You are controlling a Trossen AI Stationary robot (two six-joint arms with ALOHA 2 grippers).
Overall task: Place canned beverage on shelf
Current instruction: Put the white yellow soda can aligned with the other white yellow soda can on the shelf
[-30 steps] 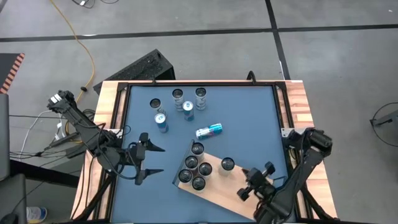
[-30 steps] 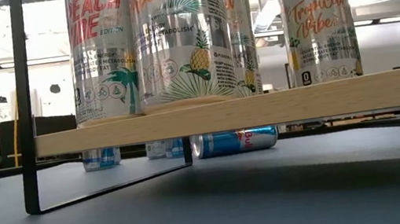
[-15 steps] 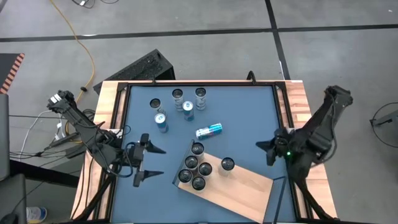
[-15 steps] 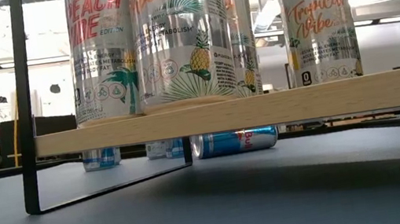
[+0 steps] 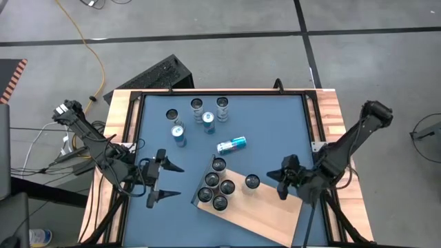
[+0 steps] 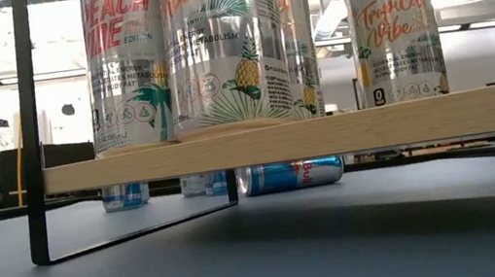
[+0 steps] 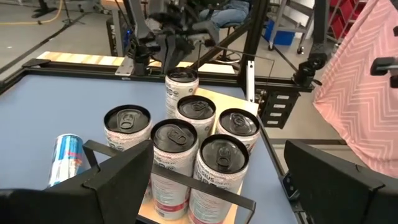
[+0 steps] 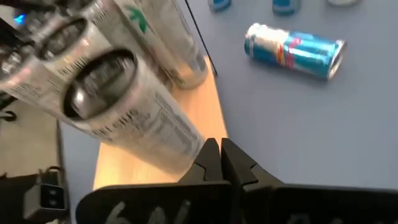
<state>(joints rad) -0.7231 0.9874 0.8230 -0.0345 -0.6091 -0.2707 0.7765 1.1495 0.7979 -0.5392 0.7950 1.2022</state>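
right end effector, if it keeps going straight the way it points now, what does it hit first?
Most likely the lone can standing on the shelf. The right end effector, fingers shut, points toward it over the board; its wrist view has that can just left of the fingertips. Height clearance is unclear.

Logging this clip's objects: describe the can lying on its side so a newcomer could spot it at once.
Start at the blue table, then the slanted light-wood shelf near its front. Just beyond the shelf's far corner lies a blue and silver can. It is the only can tipped over; every other can stands upright.
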